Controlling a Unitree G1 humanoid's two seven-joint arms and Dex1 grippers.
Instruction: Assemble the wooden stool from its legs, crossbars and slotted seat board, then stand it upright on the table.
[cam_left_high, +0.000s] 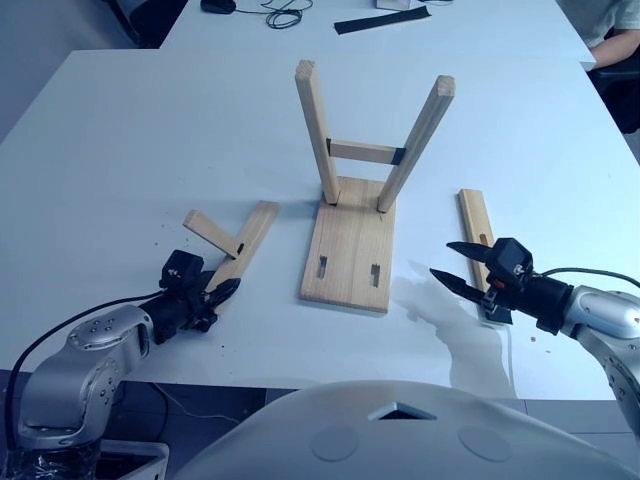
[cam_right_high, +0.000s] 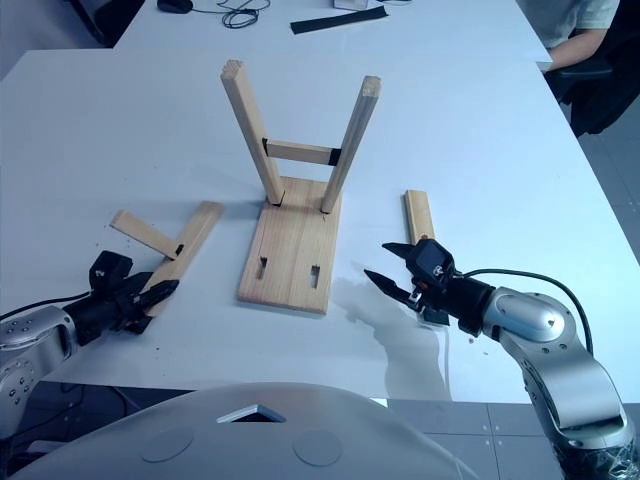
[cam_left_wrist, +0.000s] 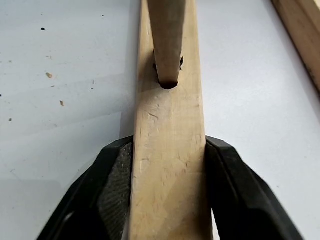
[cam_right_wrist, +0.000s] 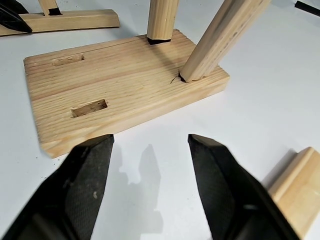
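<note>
Now leg (cam_left_wrist: 167, 165) sits between 2 left fingers (cam_left_wrist: 116, 186), touching both.

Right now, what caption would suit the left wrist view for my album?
The left tool clamps a wooden leg lying on the white table, a crossbar plugged into its slot.

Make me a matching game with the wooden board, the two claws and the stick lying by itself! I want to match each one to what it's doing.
Things:
1. seat board
2. left claw
3. right claw
4. loose leg

States:
A. open, holding nothing
B. lying flat, to the right of the board
C. shut on the leg with a crossbar
D. flat on the table, with two upright legs stuck in it

Pairs: 1-D, 2-C, 3-A, 4-B
</note>
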